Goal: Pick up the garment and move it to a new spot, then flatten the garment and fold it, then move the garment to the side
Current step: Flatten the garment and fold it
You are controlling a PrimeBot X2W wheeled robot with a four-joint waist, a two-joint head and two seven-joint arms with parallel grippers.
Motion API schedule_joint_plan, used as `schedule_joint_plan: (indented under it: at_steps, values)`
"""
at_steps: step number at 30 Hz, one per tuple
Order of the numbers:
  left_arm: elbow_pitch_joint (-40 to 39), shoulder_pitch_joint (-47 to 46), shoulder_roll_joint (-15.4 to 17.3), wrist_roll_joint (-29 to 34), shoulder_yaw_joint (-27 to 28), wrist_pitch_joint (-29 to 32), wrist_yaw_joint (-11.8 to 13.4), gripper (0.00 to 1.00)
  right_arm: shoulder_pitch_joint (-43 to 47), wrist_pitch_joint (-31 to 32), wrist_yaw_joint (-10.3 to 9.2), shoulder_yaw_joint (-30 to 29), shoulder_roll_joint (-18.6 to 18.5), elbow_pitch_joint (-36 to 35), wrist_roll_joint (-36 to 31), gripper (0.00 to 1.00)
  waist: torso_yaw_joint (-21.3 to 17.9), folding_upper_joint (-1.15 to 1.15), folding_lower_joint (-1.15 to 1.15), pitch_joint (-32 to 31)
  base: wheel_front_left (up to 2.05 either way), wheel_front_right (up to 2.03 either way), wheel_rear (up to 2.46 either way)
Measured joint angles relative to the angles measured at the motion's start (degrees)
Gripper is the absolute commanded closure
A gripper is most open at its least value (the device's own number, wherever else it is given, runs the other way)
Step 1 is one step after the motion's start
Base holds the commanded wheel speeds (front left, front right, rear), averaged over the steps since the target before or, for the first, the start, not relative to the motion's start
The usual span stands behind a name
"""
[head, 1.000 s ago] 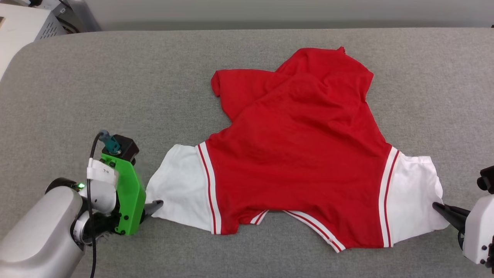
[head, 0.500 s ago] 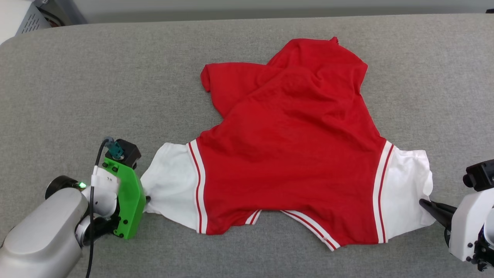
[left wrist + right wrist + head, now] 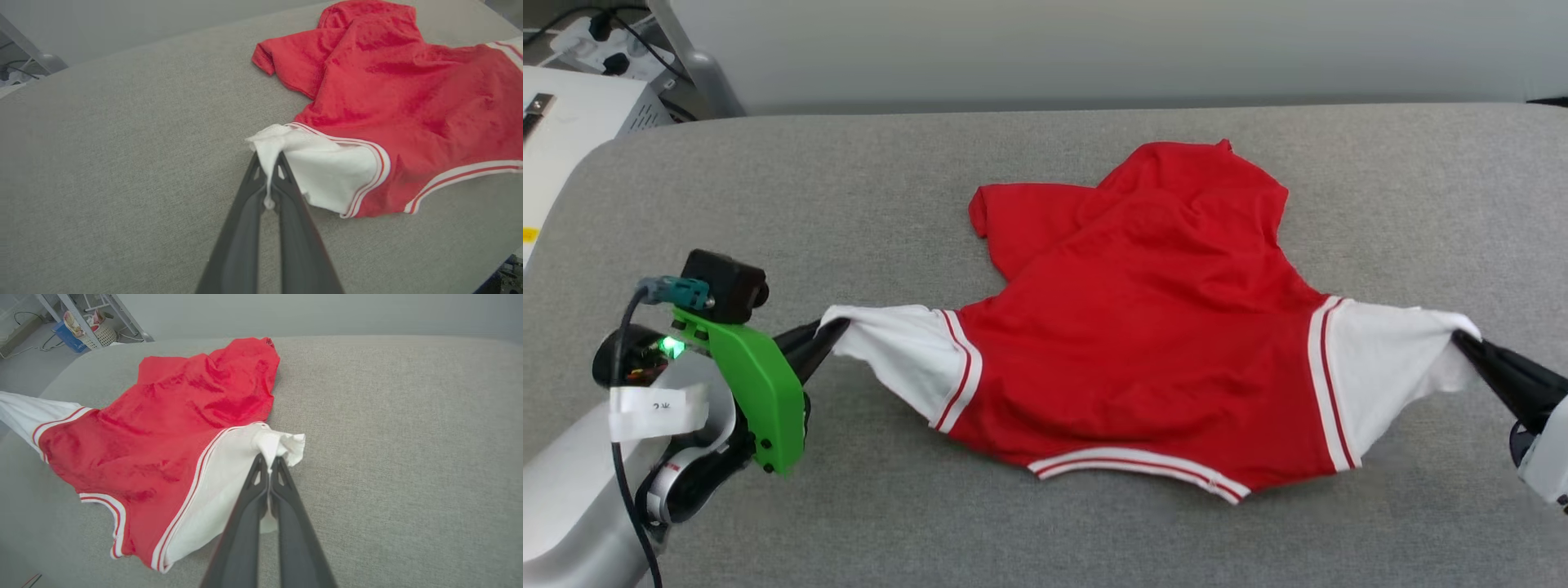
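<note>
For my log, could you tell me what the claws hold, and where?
The garment: left claw pinches one white sleeve at its edge, right claw the other.

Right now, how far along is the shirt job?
Done: left gripper and right gripper each shut on a white sleeve of the red jersey T-shirt. In hand: sleeves raised, shirt stretched between them, far end bunched on the grey padded table. Left: relocating, flattening, folding, setting aside.
</note>
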Motion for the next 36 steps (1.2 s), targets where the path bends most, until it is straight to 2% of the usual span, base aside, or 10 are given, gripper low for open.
schedule_joint_plan:
  at_steps: [9,13,17,23,26,36]
  values:
    - [-13.7,-2.5,1.6,1.2,5.7,-4.2,5.2,1.00,-4.3,-2.0,0.00,-6.0,-1.0,-7.1,0.3,1.00,0.3,0.00,0.00,-2.9,0.00,0.00,0.00]
    - [-17.5,-6.4,1.3,3.1,7.4,-5.3,5.7,1.00,-8.6,-2.7,0.00,-7.9,-2.1,-8.8,0.4,1.00,0.1,0.00,0.00,-3.1,0.00,0.00,0.00]
    - [-18.4,-11.4,-0.9,4.3,8.4,-6.5,5.8,1.00,-13.9,-3.3,0.00,-8.4,-2.8,-9.5,0.3,1.00,0.0,0.00,0.00,-2.7,0.00,0.00,0.00]
    - [-16.2,-20.1,-4.9,6.1,9.1,-7.0,5.6,1.00,-22.6,-3.6,0.00,-6.8,-3.5,-8.4,-1.4,1.00,-0.5,0.00,0.00,-1.1,0.00,0.00,0.00]
    - [-13.5,-25.0,-7.0,6.6,9.1,-6.8,4.7,1.00,-27.8,-3.8,0.00,-5.1,-3.5,-6.1,-2.6,1.00,-0.7,0.00,0.00,0.4,0.00,0.00,0.00]
    - [1.3,-45.6,-14.2,9.3,10.4,-7.8,1.6,1.00,-52.4,-5.0,0.00,3.0,-1.8,6.7,-6.5,1.00,-1.4,0.00,0.00,8.1,0.00,0.00,0.00]
